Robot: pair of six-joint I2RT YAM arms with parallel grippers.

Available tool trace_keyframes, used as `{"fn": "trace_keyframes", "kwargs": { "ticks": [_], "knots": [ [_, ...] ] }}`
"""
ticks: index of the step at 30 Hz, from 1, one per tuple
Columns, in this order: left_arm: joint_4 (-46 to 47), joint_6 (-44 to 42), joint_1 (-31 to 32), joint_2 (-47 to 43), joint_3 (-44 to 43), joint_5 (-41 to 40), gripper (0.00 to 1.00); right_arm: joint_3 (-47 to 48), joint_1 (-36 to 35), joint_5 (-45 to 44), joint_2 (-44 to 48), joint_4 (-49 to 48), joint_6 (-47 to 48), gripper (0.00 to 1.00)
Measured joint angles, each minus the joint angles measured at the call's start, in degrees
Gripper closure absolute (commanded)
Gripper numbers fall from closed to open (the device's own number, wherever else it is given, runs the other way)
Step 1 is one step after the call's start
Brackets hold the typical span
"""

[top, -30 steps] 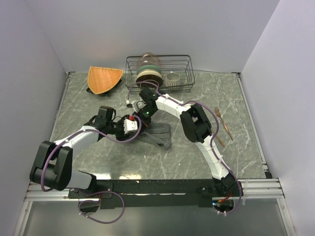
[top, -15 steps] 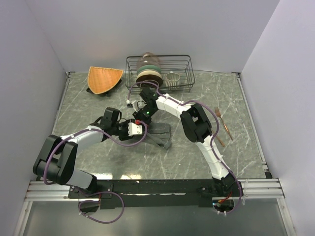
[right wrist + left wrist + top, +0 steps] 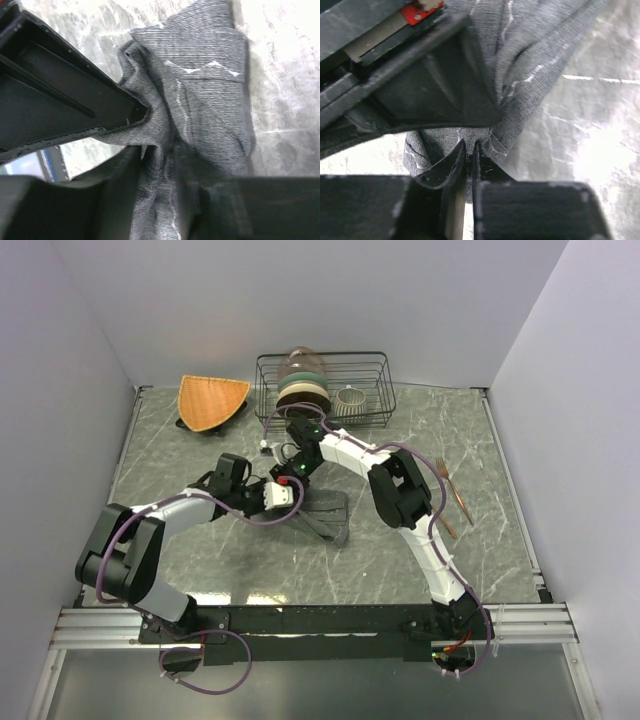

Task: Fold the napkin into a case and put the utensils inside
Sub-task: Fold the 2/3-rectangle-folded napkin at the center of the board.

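Observation:
The dark grey napkin (image 3: 326,512) lies crumpled at mid-table, one bunched end lifted where the two grippers meet. My left gripper (image 3: 289,492) is shut on that end; the left wrist view shows a fold of the napkin (image 3: 530,65) pinched between its nearly touching jaws (image 3: 470,154). My right gripper (image 3: 291,471) is right beside it. Its jaws (image 3: 157,152) stand apart, with the napkin (image 3: 210,100) running loosely between them. The copper utensils (image 3: 452,496) lie on the table to the right, away from both grippers. No case shows.
A wire rack (image 3: 370,360) with stacked bowls and a cup stands at the back centre. An orange fan-shaped mat (image 3: 212,400) sits at the back left. Walls close in the table on both sides.
My left gripper has slid right to the napkin's raised end and shut on it. My right gripper, shut on the cloth before, has opened its jaws.

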State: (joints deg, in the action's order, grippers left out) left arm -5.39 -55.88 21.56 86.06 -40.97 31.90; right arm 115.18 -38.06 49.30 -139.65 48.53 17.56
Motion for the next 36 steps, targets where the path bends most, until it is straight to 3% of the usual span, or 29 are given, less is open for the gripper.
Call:
{"fn": "trace_keyframes", "kwargs": {
  "ticks": [2, 8, 12, 19, 22, 30, 36],
  "knots": [
    [-0.79, 1.20, 0.00, 0.90, -1.44, -0.15, 0.99, 0.00, 0.42, 0.98, 0.11, 0.02, -1.01, 0.39],
    [-4.90, 3.34, -0.31, 3.63, -6.01, 0.31, 0.99, -0.02, 3.17, 0.96, 1.86, -0.17, -3.48, 0.39],
    [-8.37, 4.55, -0.98, 5.64, -8.87, 1.42, 0.99, -0.02, 6.40, 1.25, 3.96, -0.26, -5.70, 0.50],
    [-14.05, 6.71, -3.21, 9.09, -14.27, 4.55, 0.99, -0.98, 9.31, -1.03, 6.80, -2.99, -10.38, 0.80],
    [-16.98, 8.39, -4.92, 11.13, -17.64, 6.60, 0.99, -1.68, 8.70, -4.90, 6.62, -3.02, -10.93, 0.85],
    [-22.75, 17.53, -9.86, 21.24, -29.40, 12.15, 0.99, -6.60, 7.28, -13.25, 5.68, -2.69, -9.64, 0.88],
    [-26.40, 24.15, -11.80, 27.74, -34.29, 15.54, 0.99, -6.86, 7.17, -13.68, 5.03, -2.71, -8.52, 0.87]
  ]
}}
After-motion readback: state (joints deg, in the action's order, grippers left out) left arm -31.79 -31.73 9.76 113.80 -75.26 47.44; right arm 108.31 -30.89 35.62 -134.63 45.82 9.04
